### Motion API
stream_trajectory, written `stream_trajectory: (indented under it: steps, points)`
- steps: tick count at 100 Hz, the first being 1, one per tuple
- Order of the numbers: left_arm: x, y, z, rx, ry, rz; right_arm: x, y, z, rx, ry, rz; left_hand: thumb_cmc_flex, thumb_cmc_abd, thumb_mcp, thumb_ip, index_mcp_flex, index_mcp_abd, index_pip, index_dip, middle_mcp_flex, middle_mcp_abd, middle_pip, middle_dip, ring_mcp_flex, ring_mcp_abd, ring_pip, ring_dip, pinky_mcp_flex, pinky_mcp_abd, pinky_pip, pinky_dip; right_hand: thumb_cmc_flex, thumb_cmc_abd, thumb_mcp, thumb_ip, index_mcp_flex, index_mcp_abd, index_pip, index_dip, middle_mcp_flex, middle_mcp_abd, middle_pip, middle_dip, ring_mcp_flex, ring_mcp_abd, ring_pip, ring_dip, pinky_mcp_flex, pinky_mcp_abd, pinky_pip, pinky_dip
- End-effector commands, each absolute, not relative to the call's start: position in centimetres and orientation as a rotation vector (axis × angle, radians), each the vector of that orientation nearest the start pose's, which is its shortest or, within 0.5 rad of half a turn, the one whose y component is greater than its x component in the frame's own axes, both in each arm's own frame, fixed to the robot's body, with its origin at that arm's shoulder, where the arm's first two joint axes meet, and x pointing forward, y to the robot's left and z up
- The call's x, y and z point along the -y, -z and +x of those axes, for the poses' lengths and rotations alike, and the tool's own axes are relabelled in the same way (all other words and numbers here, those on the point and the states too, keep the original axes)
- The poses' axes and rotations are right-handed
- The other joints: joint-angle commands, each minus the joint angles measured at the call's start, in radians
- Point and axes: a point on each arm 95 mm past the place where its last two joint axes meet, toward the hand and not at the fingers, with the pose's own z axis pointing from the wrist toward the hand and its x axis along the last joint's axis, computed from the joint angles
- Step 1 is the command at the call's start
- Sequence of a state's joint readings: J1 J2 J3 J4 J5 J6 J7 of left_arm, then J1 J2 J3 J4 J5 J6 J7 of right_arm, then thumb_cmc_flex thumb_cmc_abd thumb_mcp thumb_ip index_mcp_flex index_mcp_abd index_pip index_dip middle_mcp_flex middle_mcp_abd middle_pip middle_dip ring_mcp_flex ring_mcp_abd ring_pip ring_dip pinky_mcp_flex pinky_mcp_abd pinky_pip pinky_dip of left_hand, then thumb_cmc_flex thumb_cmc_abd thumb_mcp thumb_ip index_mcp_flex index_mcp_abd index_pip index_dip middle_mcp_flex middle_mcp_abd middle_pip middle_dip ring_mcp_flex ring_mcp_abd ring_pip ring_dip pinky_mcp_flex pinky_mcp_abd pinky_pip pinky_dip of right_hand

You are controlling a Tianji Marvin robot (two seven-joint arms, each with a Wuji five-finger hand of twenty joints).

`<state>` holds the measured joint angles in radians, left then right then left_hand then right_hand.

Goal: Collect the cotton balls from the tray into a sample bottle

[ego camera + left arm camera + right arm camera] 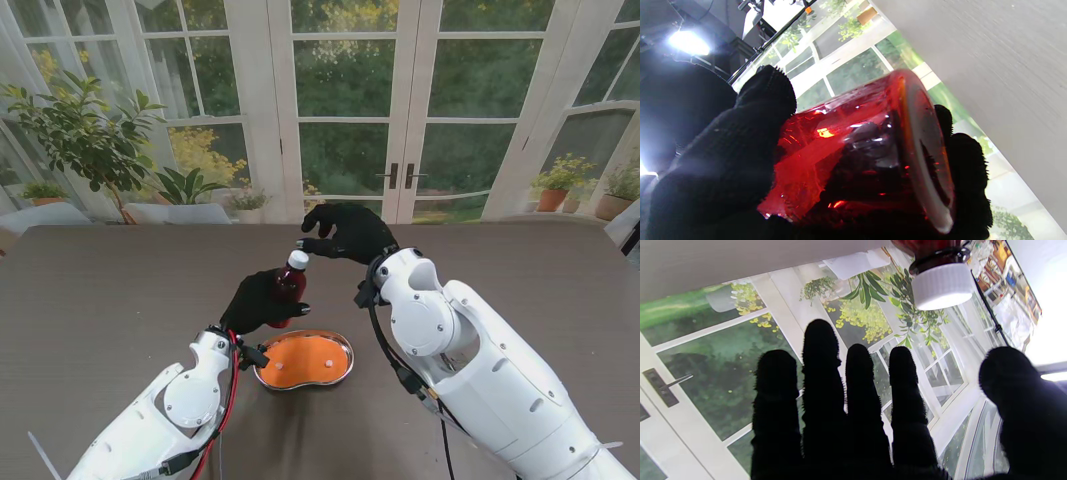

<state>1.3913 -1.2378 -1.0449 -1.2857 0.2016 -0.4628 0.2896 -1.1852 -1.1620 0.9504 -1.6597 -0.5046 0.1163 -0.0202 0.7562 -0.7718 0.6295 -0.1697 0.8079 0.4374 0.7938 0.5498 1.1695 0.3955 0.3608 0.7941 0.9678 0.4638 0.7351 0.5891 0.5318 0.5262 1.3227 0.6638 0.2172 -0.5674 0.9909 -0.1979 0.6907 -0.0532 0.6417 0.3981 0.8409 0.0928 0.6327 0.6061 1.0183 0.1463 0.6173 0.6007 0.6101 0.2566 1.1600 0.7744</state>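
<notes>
The left hand (262,302), in a black knitted glove, held the red sample bottle (290,288) lifted off the bench (120,290), its fingers (740,150) wrapped around the body of the bottle. In the left wrist view the bottle's translucent red wall and round base (927,160) filled most of the frame, with gloved fingers on both sides of it. The bottle stood tilted, its white screw cap (298,260) on and pointing up and away from me.

The right hand (345,232), also gloved in black, hovered just beyond the cap, farther from me than the bottle. Its fingers (821,373) were held curved and slightly apart, the thumb (1010,380) set well off to one side, holding nothing. In the right wrist view the white cap (942,286) sat near the fingertips; from the stand view a fingertip looked to be at the cap, but I could not tell whether it touched.

A kidney-shaped metal tray (304,360) with an orange inside lay on the bench nearer to me than the bottle, between the two arms. A few small pale specks (305,353) showed on the orange surface; they were too small to make out as cotton balls for certain.
</notes>
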Motion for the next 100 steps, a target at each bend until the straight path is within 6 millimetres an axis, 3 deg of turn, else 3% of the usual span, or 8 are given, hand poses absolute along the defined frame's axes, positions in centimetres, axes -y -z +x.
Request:
stream_trajectory:
  steps: [1, 22, 46, 100]
  points:
    - [5.2, 34.2, 42.6, -0.841, 2.41, -1.651, -11.4, 19.0, 45.5, 1.703, 2.62, -1.671, 0.197, 0.176, 0.149, 0.012, 0.077, -0.233, 0.185, 0.03, 0.073, -0.112, 0.002, 0.008, 0.022, -0.01, 0.006, 0.021, -0.027, -0.031, 0.016, 0.0, -0.027, 0.017, -0.023, 0.044, 0.021, -0.034, -0.012, 0.034, 0.024, -0.016, 0.027, 0.026, 0.038, -0.023, 0.041, 0.028, 0.022, -0.017, 0.071, 0.023]
    - [4.9, 33.9, 42.8, -0.853, 2.418, -1.624, -12.1, 19.8, 45.2, 1.836, 2.597, -1.564, 0.196, 0.172, 0.152, 0.013, 0.081, -0.232, 0.184, 0.026, 0.081, -0.113, 0.001, 0.006, 0.025, -0.01, 0.006, 0.022, -0.029, -0.023, 0.016, 0.002, -0.03, -0.013, 0.001, 0.033, 0.002, -0.051, -0.032, 0.035, 0.043, -0.033, 0.048, 0.057, 0.084, -0.05, 0.118, 0.057, 0.063, -0.035, 0.13, 0.038]
    - [4.9, 34.1, 42.6, -0.877, 2.422, -1.594, -12.8, 20.0, 45.1, 1.924, 2.555, -1.515, 0.194, 0.173, 0.151, 0.012, 0.081, -0.237, 0.184, 0.024, 0.076, -0.115, 0.001, 0.007, 0.017, -0.011, 0.004, 0.024, -0.039, -0.028, 0.011, 0.002, -0.038, -0.063, 0.016, 0.023, -0.078, -0.017, -0.067, 0.018, 0.019, -0.045, 0.074, 0.082, 0.087, -0.061, 0.172, 0.079, 0.07, -0.048, 0.166, 0.05]
    - [4.8, 33.8, 42.3, -0.889, 2.421, -1.563, -13.0, 20.2, 45.1, 2.042, 2.52, -1.462, 0.192, 0.172, 0.152, 0.011, 0.084, -0.239, 0.183, 0.023, 0.079, -0.116, 0.001, 0.006, 0.017, -0.013, 0.004, 0.026, -0.048, -0.03, 0.005, 0.003, -0.016, -0.121, 0.084, 0.013, 0.062, -0.035, 0.1, 0.093, 0.081, -0.062, 0.132, 0.127, 0.164, -0.093, 0.25, 0.093, 0.135, -0.063, 0.237, 0.06]
